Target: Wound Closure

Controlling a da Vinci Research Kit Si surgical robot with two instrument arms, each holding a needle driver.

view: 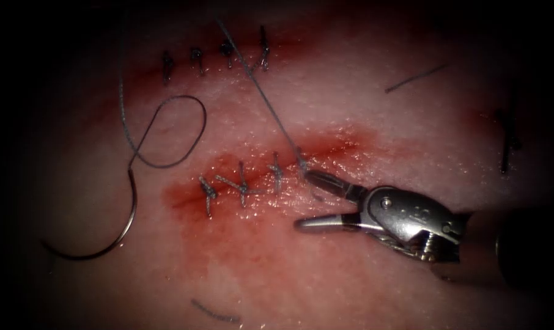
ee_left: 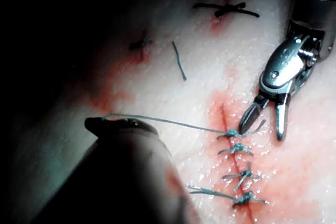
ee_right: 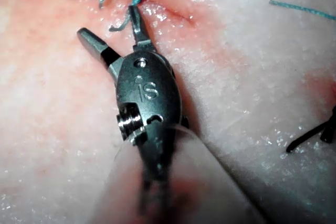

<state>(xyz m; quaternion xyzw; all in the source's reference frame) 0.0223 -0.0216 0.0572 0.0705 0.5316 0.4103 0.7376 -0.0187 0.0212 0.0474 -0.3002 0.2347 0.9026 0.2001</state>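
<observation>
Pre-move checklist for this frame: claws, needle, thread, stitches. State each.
1. Right arm's silver claw open, holding nothing: ok.
2. Upper jaw tip beside the newest knot of teal thread at the cut: ok; touching it, cannot tell.
3. Curved steel needle lying free on the pale pork tissue, left of the cut, not in it: ok.
4. Thread strand taut from knot: ok.
5. Left arm's claw holding that strand: ok.
6. Four stitches on the cut: ok.
</observation>
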